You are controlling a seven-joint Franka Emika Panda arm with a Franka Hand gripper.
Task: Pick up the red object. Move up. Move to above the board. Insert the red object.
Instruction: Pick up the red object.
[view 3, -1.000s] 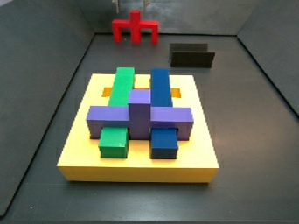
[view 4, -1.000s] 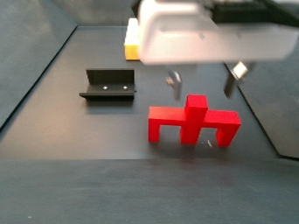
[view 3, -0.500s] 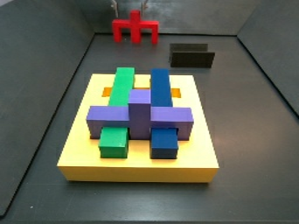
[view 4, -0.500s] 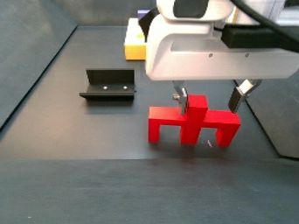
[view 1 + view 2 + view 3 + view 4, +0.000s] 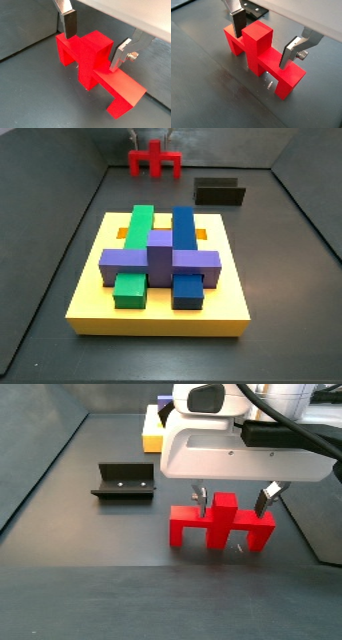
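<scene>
The red object [image 5: 90,55] [image 5: 256,47] stands upright on the dark floor, stem up, at the far end in a side view [image 5: 155,160]. My gripper [image 5: 95,40] [image 5: 264,37] [image 5: 233,497] is lowered over it and open. One finger is on each side of the central stem, over the bar, with a gap showing between each pad and the stem. The yellow board [image 5: 160,318] carries green, blue and purple blocks and lies well away from the red object. Only a corner of the board [image 5: 151,429] shows behind the arm.
The fixture [image 5: 221,192] [image 5: 123,481] stands on the floor beside the red object, between it and the board's far corner. Grey walls close in the floor on the sides.
The gripper has come down from above the red object until its fingers straddle the stem. The red object and the board have not moved.
</scene>
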